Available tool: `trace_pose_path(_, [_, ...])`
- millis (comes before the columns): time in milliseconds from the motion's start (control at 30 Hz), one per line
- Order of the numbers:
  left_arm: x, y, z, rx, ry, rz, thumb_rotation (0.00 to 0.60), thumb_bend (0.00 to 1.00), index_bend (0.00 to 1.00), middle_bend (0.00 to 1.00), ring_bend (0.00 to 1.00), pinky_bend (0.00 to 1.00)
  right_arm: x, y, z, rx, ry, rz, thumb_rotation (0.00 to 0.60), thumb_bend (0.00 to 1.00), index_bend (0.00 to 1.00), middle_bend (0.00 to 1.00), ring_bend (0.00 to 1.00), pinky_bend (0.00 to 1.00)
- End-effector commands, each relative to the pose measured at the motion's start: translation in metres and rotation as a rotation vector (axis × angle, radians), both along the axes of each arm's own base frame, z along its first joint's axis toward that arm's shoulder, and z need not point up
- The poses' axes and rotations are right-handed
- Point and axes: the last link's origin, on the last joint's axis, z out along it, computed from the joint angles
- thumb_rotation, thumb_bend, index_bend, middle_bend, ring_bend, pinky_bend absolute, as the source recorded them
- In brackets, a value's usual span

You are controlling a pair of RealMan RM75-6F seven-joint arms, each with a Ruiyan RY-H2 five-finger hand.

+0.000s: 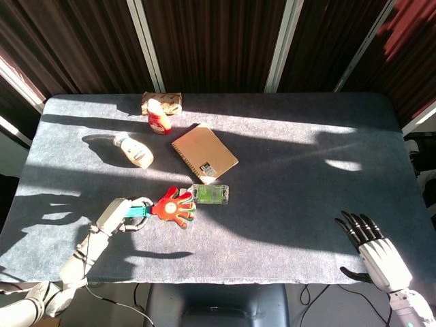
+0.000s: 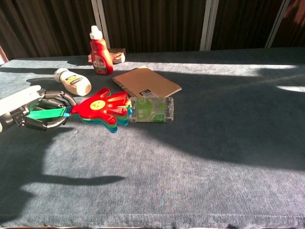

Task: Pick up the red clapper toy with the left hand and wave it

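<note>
Red clapper toy point(image 2: 101, 107) held by green handle in left hand point(image 2: 29, 110), fingers closed around it, at left of chest view; toy lifted off table point(image 2: 214, 143), its palm overlapping cap end of clear bottle point(image 2: 152, 109). Right hand point(image 1: 376, 251) seen lower right of head view, fingers spread, nothing held. Notebook point(image 2: 147, 82) just behind bottle.

I am seeing three bottles, namely one red plastic bottle point(image 2: 100, 53), one cream squeeze bottle point(image 2: 74, 82), one clear green-labelled bottle point(image 2: 152, 109), and one brown spiral notebook point(image 2: 147, 82).
</note>
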Motion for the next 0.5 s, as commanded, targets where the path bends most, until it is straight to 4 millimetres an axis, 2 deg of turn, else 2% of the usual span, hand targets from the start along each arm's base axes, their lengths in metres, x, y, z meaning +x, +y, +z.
trace_pose_path(33, [0.0,-0.001,0.007,0.006,-0.095,-0.007,0.6,0.7,0.8,0.71,0.47,0.78,0.0,0.0,-0.001,0.002,0.001,-0.001,0.6,0.08,0.0,0.0,0.0,0.0])
trace_pose_path(167, [0.002,-0.002,0.012,0.016,-0.186,-0.012,0.6,0.7,0.8,0.71,0.49,0.81,0.0,0.0,-0.001,0.004,0.003,-0.001,0.6,0.08,0.0,0.0,0.0,0.0])
trace_pose_path(267, [0.009,-0.004,0.021,0.004,-0.368,0.007,0.6,0.7,0.8,0.71,0.5,0.83,0.0,0.0,-0.001,0.007,0.004,-0.002,0.6,0.08,0.0,0.0,0.0,0.0])
trace_pose_path(367, [0.026,-0.006,0.045,-0.04,-0.751,0.032,0.6,0.7,0.8,0.72,0.51,0.83,0.0,0.0,-0.001,0.006,0.004,-0.004,0.6,0.08,0.0,0.0,0.0,0.0])
trace_pose_path(433, [0.034,-0.007,0.07,-0.079,-1.024,0.034,0.6,0.7,0.8,0.72,0.51,0.83,0.0,0.0,-0.001,0.005,0.004,-0.005,0.6,0.08,0.0,0.0,0.0,0.0])
trace_pose_path(500, [0.037,-0.008,0.089,-0.071,-1.159,0.018,0.6,0.7,0.8,0.72,0.51,0.83,0.0,0.0,-0.001,0.006,0.006,-0.005,0.6,0.08,0.0,0.0,0.0,0.0])
